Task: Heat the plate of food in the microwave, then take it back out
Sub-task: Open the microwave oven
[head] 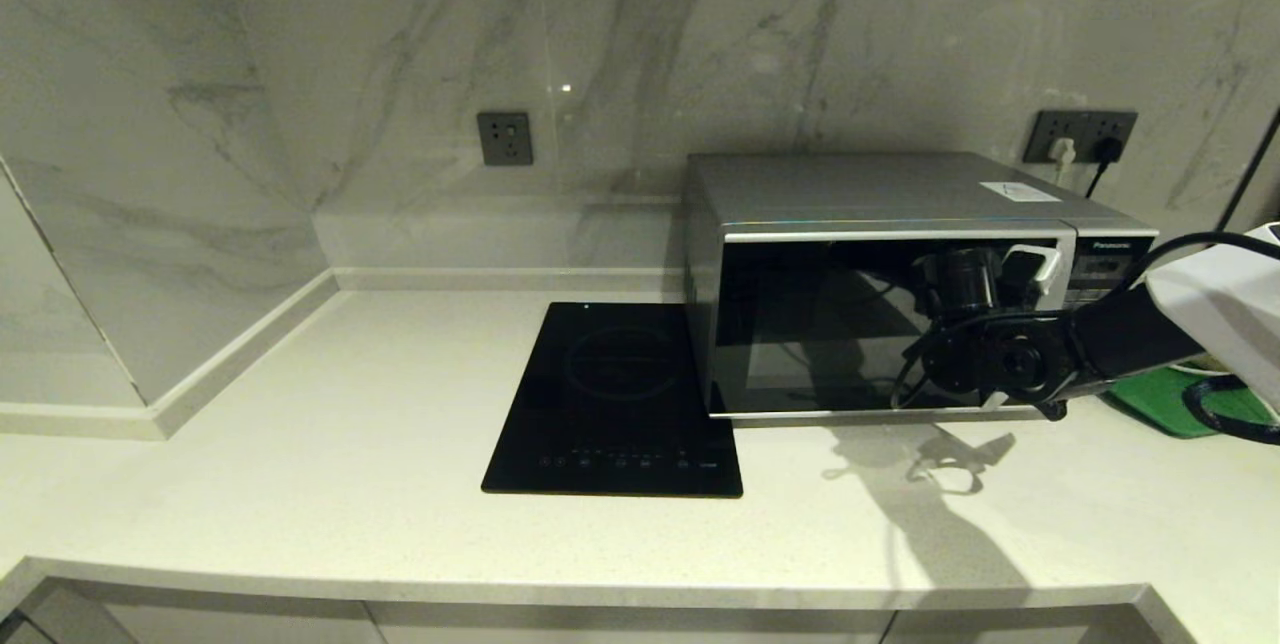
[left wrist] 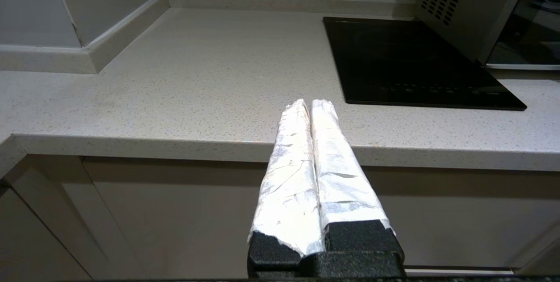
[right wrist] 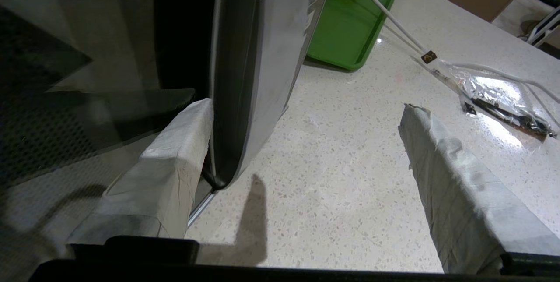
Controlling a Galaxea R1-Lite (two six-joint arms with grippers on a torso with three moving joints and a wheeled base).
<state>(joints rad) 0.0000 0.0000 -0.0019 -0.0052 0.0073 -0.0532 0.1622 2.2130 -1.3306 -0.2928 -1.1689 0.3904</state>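
With the boxy silver-grey microwave (head: 900, 284) on the pale speckled desk (head: 300, 484) closed, the plate unseen and heating seemingly unstarted, the right gripper (right wrist: 302, 172) spreads its jaws astride the curved silver door handle (right wrist: 245, 76), while the left gripper (left wrist: 311, 111) hangs clenched above desk height.

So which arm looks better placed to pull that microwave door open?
The right. Its open gripper already straddles the microwave door's handle strip; the left gripper sits shut above the counter edge.

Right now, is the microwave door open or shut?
Shut: the microwave door lies flush with its front in the head view; the open right gripper straddles its handle strip.
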